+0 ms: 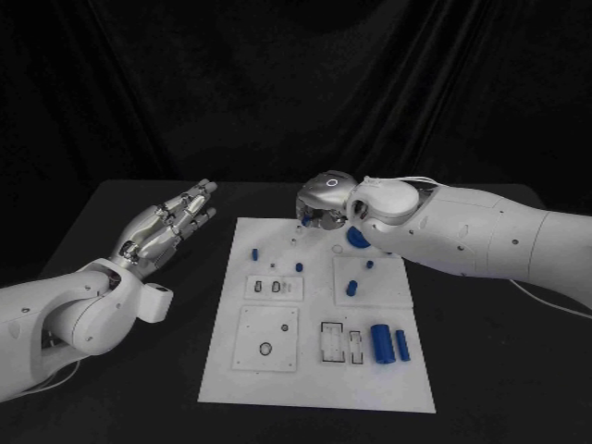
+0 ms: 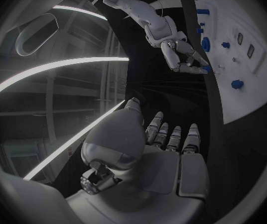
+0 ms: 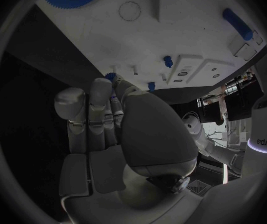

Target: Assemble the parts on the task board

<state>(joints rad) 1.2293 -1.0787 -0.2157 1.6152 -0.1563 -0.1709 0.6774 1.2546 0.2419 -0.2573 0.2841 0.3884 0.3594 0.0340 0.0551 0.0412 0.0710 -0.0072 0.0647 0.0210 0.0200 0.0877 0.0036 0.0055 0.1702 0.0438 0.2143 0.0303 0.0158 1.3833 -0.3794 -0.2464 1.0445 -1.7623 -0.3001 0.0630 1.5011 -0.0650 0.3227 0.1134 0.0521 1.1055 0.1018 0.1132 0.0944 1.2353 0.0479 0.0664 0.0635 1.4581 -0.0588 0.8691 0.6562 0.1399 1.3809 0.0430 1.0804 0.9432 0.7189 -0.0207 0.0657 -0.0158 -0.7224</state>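
The white task board (image 1: 263, 384) lies in the middle of the black table. On it are a blue gear (image 1: 358, 238), small blue pegs (image 1: 256, 252) and two blue cylinders (image 1: 380, 343) near the right side. My right hand (image 1: 326, 208) hovers over the board's far edge, beside the gear. In the right wrist view its fingertips (image 3: 102, 84) pinch a small blue part (image 3: 110, 76) against the thumb. My left hand (image 1: 169, 227) is raised off the board's left side, fingers stretched out and apart, holding nothing. The left wrist view shows the right hand (image 2: 183, 55) at the board's edge (image 2: 233, 109).
The board has rectangular recesses (image 1: 336, 342) and a round hole (image 1: 267, 349) in its near half. Short blue pieces (image 1: 353, 287) lie in its middle. Bare black table (image 1: 136, 398) surrounds the board, and a black curtain hangs behind.
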